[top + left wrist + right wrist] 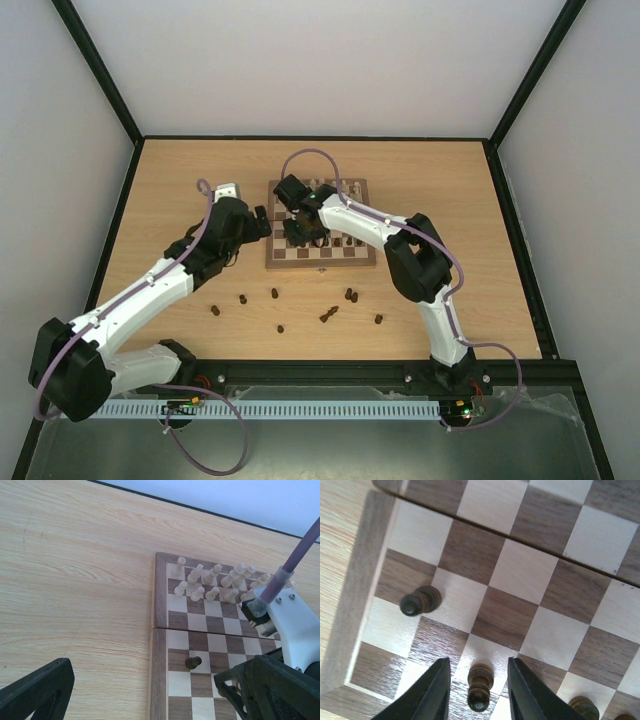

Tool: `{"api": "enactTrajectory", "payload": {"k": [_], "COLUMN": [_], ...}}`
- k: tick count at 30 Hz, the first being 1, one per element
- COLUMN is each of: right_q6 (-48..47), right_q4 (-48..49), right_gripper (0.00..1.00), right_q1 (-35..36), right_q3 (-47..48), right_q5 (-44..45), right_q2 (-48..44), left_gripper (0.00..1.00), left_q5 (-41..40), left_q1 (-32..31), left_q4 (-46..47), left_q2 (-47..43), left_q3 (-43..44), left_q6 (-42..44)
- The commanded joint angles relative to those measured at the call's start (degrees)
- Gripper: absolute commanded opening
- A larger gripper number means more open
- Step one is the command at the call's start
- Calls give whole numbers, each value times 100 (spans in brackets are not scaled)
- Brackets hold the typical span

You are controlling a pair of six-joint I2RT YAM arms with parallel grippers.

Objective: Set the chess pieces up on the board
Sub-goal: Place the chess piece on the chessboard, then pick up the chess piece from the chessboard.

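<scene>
The board [320, 264] lies mid-table, with cream chess pieces [210, 582] lined up in its two far rows. My right gripper [300, 235] hangs over the board's near left corner. In the right wrist view it [477, 664] is open, straddling an upright dark pawn [480, 687] with a gap on each side. A second dark pawn [420, 601] stands one square from the left border [367, 580], also visible as the dark pawn [193, 662]. My left gripper [257, 224] is open and empty just left of the board, its fingers [37, 690] wide apart.
Several dark chess pieces [274, 294] lie scattered on the tabletop in front of the board, one tipped over [328, 314]. More dark pieces [582, 707] stand to the right of the straddled pawn. The right arm [295, 630] reaches across the board.
</scene>
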Motion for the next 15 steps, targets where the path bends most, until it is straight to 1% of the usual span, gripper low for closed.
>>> {"api": "enactTrajectory", "payload": {"k": [1, 15], "right_q6": [13, -40], "right_q4": [-300, -609], "right_gripper": [35, 36], "right_q1": [55, 109], "right_q3": [442, 1407], "right_q5": [-2, -184], "right_q2": [-151, 606], "left_gripper": [100, 100], "left_q5": [-158, -370], "left_q1": [29, 30], "left_q4": [27, 331], "left_q2": [-344, -1893], "left_q3": [-158, -722], "left_q6": [-45, -91]}}
